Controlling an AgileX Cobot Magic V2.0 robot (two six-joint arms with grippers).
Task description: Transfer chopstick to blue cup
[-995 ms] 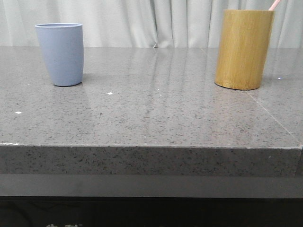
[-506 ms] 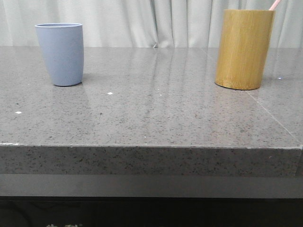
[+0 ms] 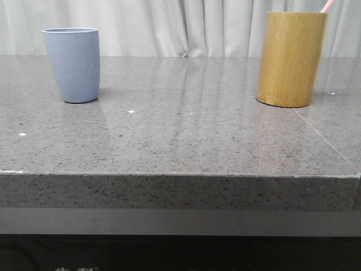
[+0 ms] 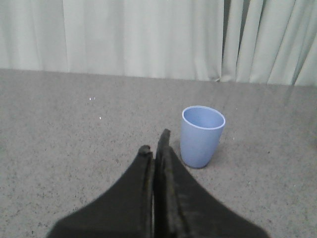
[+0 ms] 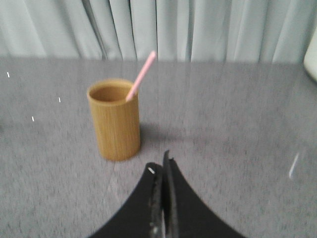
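Grey table (image 3: 186, 141): chopstick (image 5: 141, 76) leans in bamboo holder (image 5: 115, 120); both grippers (image 4: 154, 148) (image 5: 161, 166) apparently closed, empty.

A staged test bench: speckled grey countertop (image 3: 186, 135), pale curtain (image 3: 169, 25) backdrop.

Grey speckled stone table (image 3: 186, 141) bearing the blue cup (image 3: 72, 65) at left, bamboo holder (image 3: 290, 59) at right.
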